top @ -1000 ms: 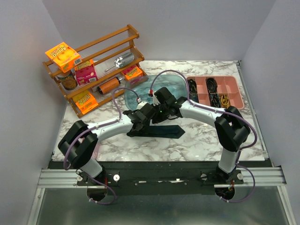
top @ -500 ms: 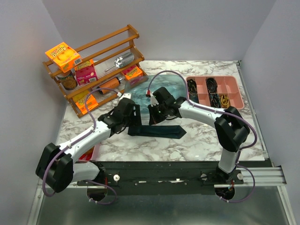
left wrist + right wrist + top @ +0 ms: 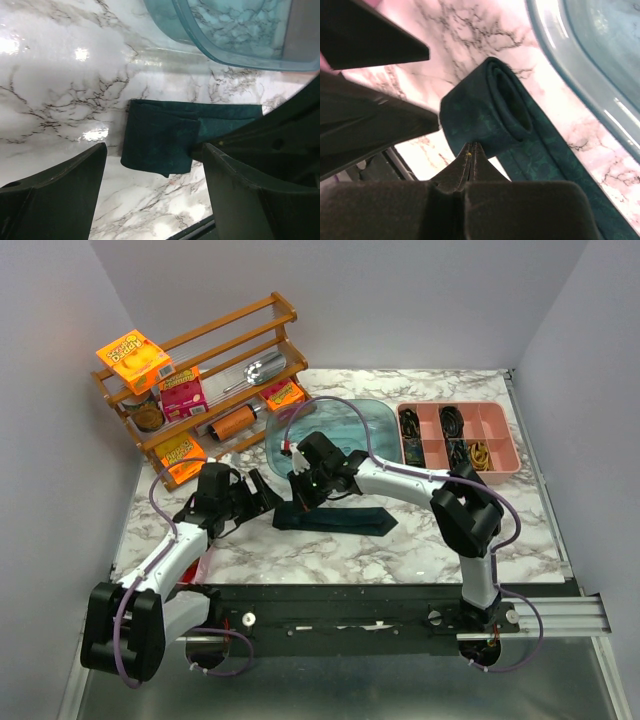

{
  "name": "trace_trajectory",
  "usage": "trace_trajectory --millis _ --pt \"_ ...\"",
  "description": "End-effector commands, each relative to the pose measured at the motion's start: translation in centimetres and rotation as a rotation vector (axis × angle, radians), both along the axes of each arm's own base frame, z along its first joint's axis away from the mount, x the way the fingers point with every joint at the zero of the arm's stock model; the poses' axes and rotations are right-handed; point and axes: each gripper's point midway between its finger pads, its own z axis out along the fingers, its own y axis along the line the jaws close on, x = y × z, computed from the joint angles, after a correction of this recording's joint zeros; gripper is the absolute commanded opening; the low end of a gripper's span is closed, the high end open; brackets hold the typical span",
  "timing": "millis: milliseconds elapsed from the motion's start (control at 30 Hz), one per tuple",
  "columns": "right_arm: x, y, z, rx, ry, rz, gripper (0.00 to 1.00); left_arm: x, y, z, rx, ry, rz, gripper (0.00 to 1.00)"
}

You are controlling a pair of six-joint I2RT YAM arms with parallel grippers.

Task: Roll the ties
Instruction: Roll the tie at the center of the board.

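**Tie part-rolled on the table; left jaws open and empty, right jaws closed at the roll**

The dark teal tie [image 3: 335, 520] lies flat on the marble table [image 3: 430, 540], just in front of the translucent blue tub [image 3: 335, 435] and apart from it; its broad pointed end points right; its left end is turned over on itself in a loose, low roll, seen plainly from the right wrist [image 3: 495, 115]. The right gripper [image 3: 300, 495] is over that rolled end, its jaws pressed together with the tip against the edge of the fold [image 3: 472, 145]; whether any cloth is caught between them I cannot tell. The left gripper [image 3: 262, 490] hangs just left of the roll, jaws wide apart, nothing in them, clear of the fabric [image 3: 160, 140]. A pink compartment tray [image 3: 460, 435] sits right of the tub; a wooden rack [image 3: 200, 380] stands at the far left.
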Motion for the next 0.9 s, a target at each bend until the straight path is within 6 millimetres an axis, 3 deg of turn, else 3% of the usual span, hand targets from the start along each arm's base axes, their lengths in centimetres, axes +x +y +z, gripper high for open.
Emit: trace_trajectory --millis 0,567,867 --pt "0.9 -0.2 -0.6 -0.043 -0.016 -0.037 0.0 -0.1 -1.1 1.1 -0.073 -0.042 -0.062 0.86" --pt "1.5 -1.9 -4.3 -0.14 0.013 -0.074 0.0 0.0 -1.1 -4.0 -0.047 0.024 -0.074 0.86" --pt "1.9 -2.4 -4.6 -0.135 0.035 -0.078 0.0 1.1 -2.1 -3.6 -0.086 -0.042 -0.123 0.81"
